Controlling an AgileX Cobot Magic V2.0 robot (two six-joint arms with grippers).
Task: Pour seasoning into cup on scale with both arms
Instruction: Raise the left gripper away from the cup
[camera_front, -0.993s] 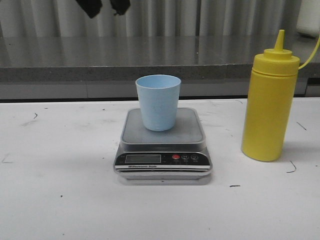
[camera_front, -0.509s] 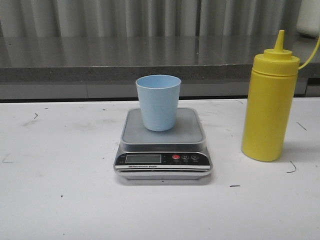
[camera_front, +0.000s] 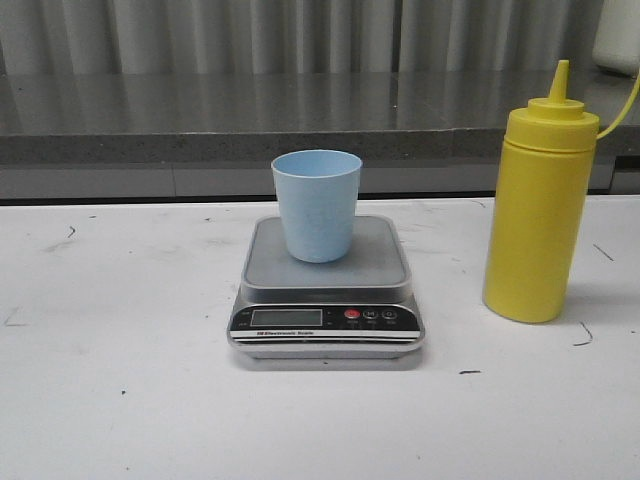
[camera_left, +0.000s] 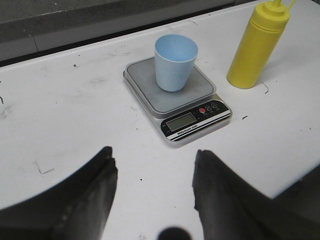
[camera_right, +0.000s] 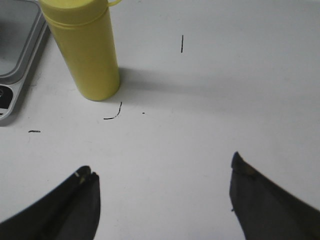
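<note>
Standing apart from both wide-spread fingers (camera_left: 152, 185) (camera_right: 165, 200), seasoning (camera_front: 537, 205) beside cup (camera_front: 317, 204) on scale (camera_front: 326, 300)

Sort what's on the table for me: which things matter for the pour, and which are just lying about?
For the pour: yellow bottle, blue cup, scale, left gripper and right gripper, both open.
Lying about: nothing loose; only black scuff marks on the table.
</note>
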